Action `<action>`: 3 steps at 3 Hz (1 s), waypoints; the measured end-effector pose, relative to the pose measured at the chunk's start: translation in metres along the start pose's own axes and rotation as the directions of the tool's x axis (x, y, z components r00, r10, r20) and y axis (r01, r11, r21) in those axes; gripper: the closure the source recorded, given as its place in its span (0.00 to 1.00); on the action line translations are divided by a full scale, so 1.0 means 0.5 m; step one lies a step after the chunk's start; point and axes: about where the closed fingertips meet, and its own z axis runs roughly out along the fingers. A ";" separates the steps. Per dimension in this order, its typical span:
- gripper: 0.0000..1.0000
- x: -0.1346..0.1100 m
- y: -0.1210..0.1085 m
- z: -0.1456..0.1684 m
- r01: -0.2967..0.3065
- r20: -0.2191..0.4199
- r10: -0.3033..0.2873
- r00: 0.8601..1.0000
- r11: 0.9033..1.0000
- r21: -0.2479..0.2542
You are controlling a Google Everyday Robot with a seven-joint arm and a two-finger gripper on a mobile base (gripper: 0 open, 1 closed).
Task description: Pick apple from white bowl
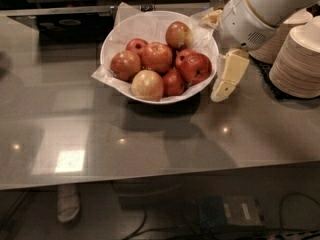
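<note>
Flanking your cream two-finger gripper [227, 81], open and empty: stacked beige paper bowls [300, 59] right, wide paper-lined white bowl [165, 100] just left. Inside, behind darker red apples [195, 68], round reddish-orange, yellow-green-blushed apple [178, 34].

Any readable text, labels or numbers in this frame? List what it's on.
None readable.
White bowl, stacked paper bowls and the gripper, hanging just right of the white bowl's rim, show no lettering.
Pale patches on the dark box under the table: not legible.

Glossy grey counter [150, 149] — white bowl [112, 44] mid-back, stacked paper bowls [300, 59] alongside, gripper [220, 91] between them.
</note>
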 end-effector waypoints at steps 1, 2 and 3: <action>0.00 -0.007 -0.034 0.009 0.015 0.080 -0.017 0.997 0.999 0.037; 0.00 -0.021 -0.075 0.022 0.028 0.171 -0.039 0.985 0.998 0.064; 0.04 -0.037 -0.105 0.038 0.026 0.248 -0.041 0.968 0.998 0.061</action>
